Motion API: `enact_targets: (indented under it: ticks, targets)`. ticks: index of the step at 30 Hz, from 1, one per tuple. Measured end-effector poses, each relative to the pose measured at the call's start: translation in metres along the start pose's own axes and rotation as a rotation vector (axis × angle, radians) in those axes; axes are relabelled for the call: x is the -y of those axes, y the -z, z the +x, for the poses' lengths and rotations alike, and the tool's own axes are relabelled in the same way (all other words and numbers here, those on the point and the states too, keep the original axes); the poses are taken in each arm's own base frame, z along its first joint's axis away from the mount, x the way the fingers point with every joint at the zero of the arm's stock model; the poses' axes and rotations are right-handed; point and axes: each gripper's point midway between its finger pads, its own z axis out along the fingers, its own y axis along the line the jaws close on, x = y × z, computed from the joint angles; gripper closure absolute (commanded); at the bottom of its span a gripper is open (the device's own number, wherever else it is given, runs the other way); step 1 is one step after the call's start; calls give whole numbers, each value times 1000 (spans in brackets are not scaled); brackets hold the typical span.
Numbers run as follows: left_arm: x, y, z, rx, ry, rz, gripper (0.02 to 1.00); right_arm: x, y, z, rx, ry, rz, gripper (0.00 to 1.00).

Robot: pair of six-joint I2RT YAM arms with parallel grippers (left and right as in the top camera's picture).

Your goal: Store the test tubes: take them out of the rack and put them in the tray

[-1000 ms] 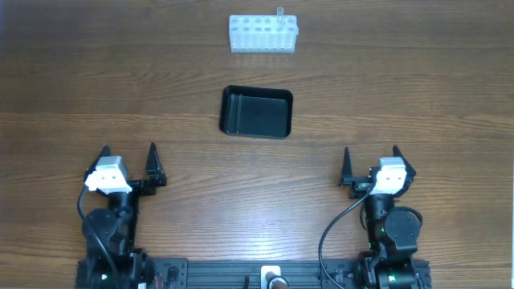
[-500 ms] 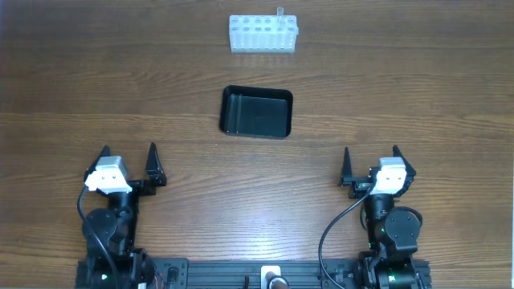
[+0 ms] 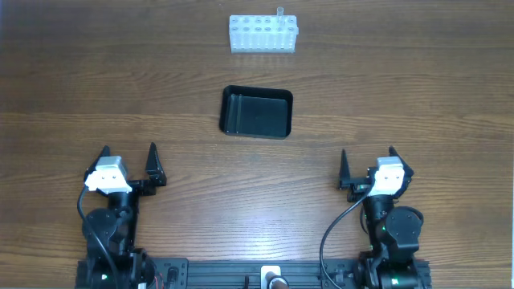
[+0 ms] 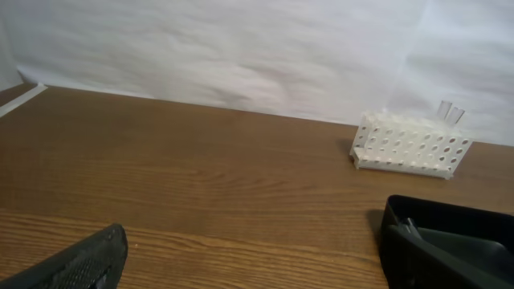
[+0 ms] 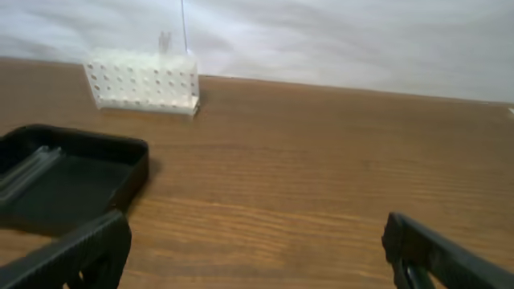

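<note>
Pincers first: the left pincer [image 3: 128, 152] and the right pincer [image 3: 368, 152] both stand released, jaws spread and nothing between them, low over the tabletop [image 3: 401, 80] near their own bases. From the black tray [image 3: 269, 120] at the middle, the left one sits at about 7 o'clock and the right at about 5 o'clock, both well apart from it.

At 12 o'clock from the tray stands the white rack [image 3: 263, 34], with two clear test tubes [image 3: 280, 12] upright in its far right corner, tops poking above the holes. Something clear lies along one wall inside the tray, probably tubes already stored, though I can't be sure.

Each tube looks light, rigid, slick and easy to crack. I'd take it by the bare stretch above the rack, squeeze gently, and draw it straight up so it doesn't bind in its hole or drag the light rack along.
</note>
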Motion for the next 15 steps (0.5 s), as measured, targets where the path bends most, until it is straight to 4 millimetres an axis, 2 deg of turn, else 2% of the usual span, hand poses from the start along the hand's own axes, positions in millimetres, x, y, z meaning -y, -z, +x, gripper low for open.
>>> enact_targets:
  ticks: [3, 5, 10, 15]
  targets:
    - [0, 0, 0, 0, 0, 0, 20, -1, 9, 11, -102, 0, -7, 9]
    - [0, 0, 0, 0, 0, 0, 23, -1, 16, 6, -127, 0, -11, 9]
    - [0, 0, 0, 0, 0, 0, 23, 7, 39, -48, -72, -7, 15, 7]
    - [0, 0, 0, 0, -3, 0, 20, 18, 41, -79, -100, -62, 70, 7]
